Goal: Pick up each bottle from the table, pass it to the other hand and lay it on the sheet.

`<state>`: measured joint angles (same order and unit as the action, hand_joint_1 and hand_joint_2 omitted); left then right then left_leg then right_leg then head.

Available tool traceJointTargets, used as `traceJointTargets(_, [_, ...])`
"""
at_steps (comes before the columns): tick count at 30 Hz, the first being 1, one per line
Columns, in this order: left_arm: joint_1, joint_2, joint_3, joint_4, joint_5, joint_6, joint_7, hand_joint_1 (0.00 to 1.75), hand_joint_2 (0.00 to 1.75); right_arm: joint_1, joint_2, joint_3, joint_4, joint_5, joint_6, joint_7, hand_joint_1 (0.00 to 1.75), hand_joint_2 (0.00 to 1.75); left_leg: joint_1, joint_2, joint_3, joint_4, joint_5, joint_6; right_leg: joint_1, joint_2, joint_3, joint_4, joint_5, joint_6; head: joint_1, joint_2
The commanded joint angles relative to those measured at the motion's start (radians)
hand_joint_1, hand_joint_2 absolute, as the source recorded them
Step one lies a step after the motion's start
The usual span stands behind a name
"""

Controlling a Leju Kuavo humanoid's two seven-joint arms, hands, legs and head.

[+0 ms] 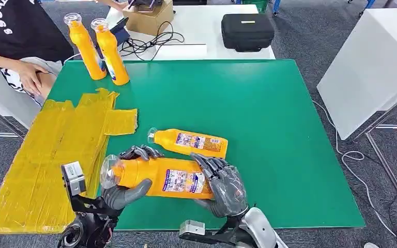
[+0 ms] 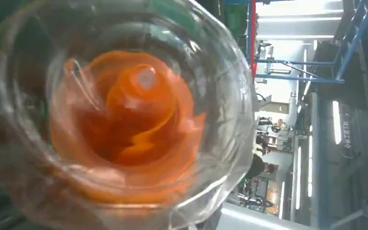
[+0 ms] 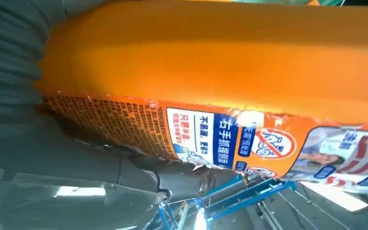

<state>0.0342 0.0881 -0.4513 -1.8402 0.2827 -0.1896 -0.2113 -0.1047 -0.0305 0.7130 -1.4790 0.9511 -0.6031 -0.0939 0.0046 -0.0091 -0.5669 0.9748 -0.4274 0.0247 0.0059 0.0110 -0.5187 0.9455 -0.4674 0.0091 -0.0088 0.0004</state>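
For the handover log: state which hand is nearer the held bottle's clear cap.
Left. The left hand grips the held bottle at its neck, right beside the clear cap; the right hand holds the base end, farthest from the cap.

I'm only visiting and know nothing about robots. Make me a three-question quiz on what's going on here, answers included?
1. True or false: both robot hands are on the held bottle.
2. How many orange bottles stand upright at the table's far corner? A) one B) two C) four
3. Fill in: the yellow sheet has ___ bottles lying on it.

Key
1. True: the left hand grips near the cap end, the right hand the base end.
2. B: the two upright bottles.
3. No: the lying bottle rests on the green table, beside the sheet.
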Motion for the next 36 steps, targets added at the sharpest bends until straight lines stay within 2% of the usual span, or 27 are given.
traceJointTargets(1, [0.017,0.054,-0.043,0.013,0.023,0.032,-0.01,0.0,1.75,-0.061,0.02,-0.066,-0.002,-0.123,-0.066,-0.014,1.75,1.75,0.0,0.003,0.004,0.0,-0.002,-0.001,0.0,0.002,0.003,0.0,-0.001,0.002,0.0,0.0])
traceJointTargets(12, [0.019,0.056,-0.043,0.011,0.023,0.032,-0.012,0.0,1.75,-0.057,0.015,-0.064,-0.023,-0.127,-0.059,-0.012,1.75,1.75,0.001,0.001,0.003,0.0,-0.001,-0.001,0.001,0.0,0.003,-0.001,-0.001,0.001,0.001,0.0])
traceJointTargets(24, [-0.005,0.047,-0.048,0.008,0.007,0.04,-0.015,0.0,1.75,-0.081,0.011,-0.023,-0.051,-0.136,-0.002,0.022,1.75,1.75,0.0,0.001,0.001,0.0,-0.001,0.0,0.0,0.0,0.001,0.0,0.0,0.001,0.0,0.0])
traceJointTargets(29, [-0.048,0.03,-0.06,0.028,0.005,0.053,0.007,0.0,1.75,-0.131,0.035,0.01,-0.018,-0.148,0.023,0.04,1.75,1.75,0.0,0.001,0.002,0.001,-0.001,-0.001,0.0,0.0,0.002,0.0,-0.001,0.001,0.0,0.0])
traceJointTargets(36, [-0.106,0.01,-0.071,0.063,0.042,0.08,0.035,0.0,1.75,-0.224,0.063,0.159,0.078,-0.176,0.095,0.065,1.75,1.75,0.001,0.002,0.005,-0.001,-0.001,-0.001,0.0,0.0,0.004,-0.001,0.0,0.001,0.0,0.0])
